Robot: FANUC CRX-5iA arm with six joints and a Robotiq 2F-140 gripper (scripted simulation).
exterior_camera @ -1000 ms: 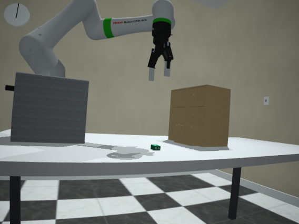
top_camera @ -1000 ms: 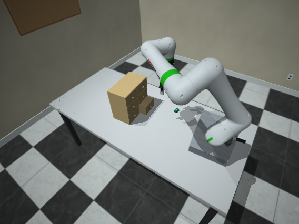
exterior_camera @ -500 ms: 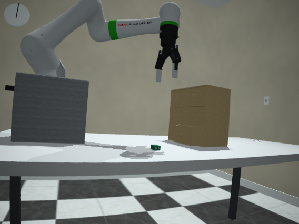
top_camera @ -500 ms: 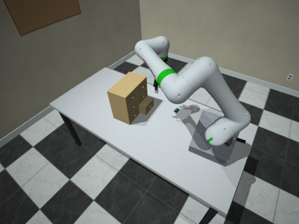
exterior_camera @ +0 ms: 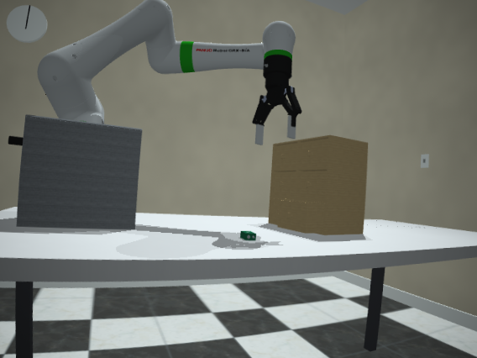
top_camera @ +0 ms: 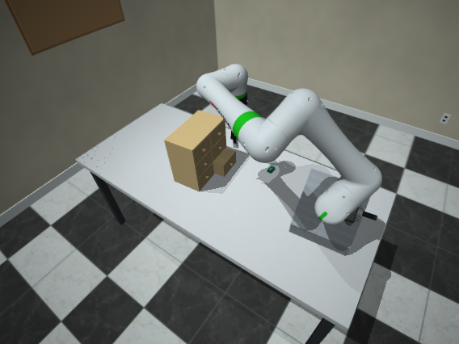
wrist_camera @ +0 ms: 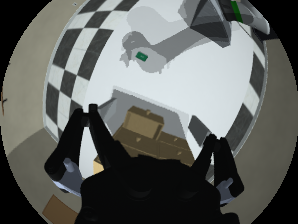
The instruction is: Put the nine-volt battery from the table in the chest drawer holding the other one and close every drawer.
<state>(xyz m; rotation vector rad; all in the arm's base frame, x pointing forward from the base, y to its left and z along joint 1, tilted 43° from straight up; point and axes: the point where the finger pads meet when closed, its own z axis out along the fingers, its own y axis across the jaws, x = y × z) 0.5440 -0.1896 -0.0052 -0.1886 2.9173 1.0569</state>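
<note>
The small wooden chest [top_camera: 196,150] stands on the white table; it also shows in the exterior view [exterior_camera: 319,185]. One drawer [top_camera: 225,161] in the right column, third row down, is pulled partly out; the others look pushed in. In the wrist view the open drawer [wrist_camera: 141,123] lies below me; I cannot make out its contents. The green nine-volt battery [top_camera: 271,169] lies on the table to the right of the chest, also in the exterior view [exterior_camera: 248,235] and the wrist view [wrist_camera: 141,56]. My gripper [exterior_camera: 275,136] is open and empty, above the chest's front edge.
The arm's grey base block [exterior_camera: 77,173] stands at the table's right end in the top view [top_camera: 331,220]. The arm's elbow reaches over the table between the base and the chest. Walls stand behind the table.
</note>
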